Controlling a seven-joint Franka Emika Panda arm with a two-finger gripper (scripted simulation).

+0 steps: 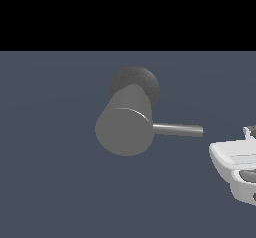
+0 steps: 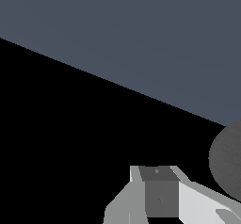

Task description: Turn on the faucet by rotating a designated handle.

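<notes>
The faucet (image 1: 125, 127) is a thick matte grey cylinder whose flat round end faces the exterior view, with a darker round base (image 1: 142, 79) behind it. The handle (image 1: 177, 129), a thin silver rod, sticks out from the body toward the exterior view's right. My white hand (image 1: 232, 162) sits at the right edge, just below and beyond the rod's tip, not touching it. In the wrist view my gripper (image 2: 157, 195) shows its fingers (image 2: 160, 197) close together with no gap and nothing held. A dark grey round part of the faucet (image 2: 228, 164) is beside them.
A flat blue-grey floor (image 1: 50, 182) surrounds the faucet. Black background fills the top of the exterior view and much of the wrist view. No other objects are in view.
</notes>
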